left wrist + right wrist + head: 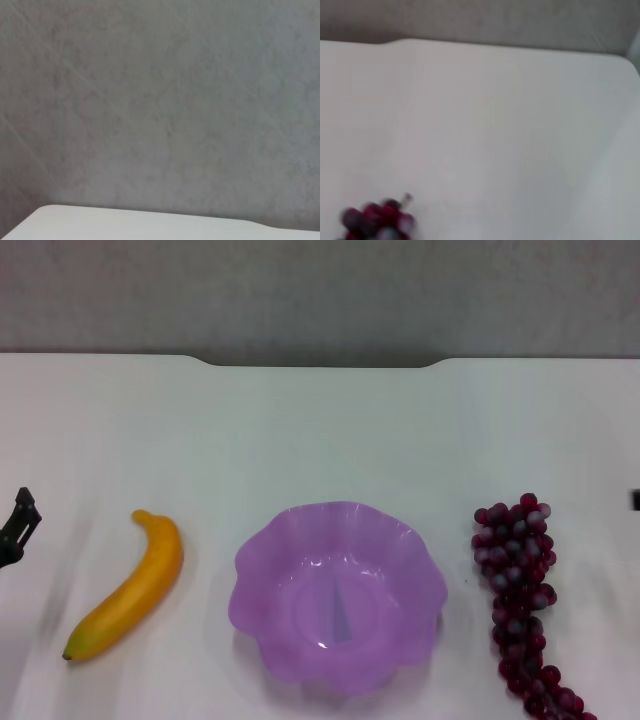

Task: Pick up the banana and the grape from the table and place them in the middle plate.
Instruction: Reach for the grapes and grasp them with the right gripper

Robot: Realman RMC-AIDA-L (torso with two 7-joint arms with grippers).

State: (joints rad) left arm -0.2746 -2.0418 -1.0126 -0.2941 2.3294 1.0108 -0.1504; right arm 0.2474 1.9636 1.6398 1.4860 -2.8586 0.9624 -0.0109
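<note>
Banana (131, 586) is lying at the lower left of the head view, curving diagonally, its dark tip pointing toward the bottom-left corner. Just a sliver of the left gripper (20, 526) is showing at the far left edge, near the banana but apart from it; whether its fingers are apart or together cannot be told. The middle plate (262, 550), translucent purple with a scalloped rim, is sitting at the lower centre with nothing in it, between the two fruits. The grape (517, 590) bunch is stretching down the lower right, from mid-height to the bottom edge. A small dark bit of the right gripper (635, 500) is peeking in at the right edge, near the bunch, its state impossible to judge. The right wrist view is catching the end of the grape bunch (376, 218) at its lower left. The table (320, 430) is spreading plain and white, a shallow notch cutting its far edge, with a grey wall (320, 290) filling the top of the frame.
</note>
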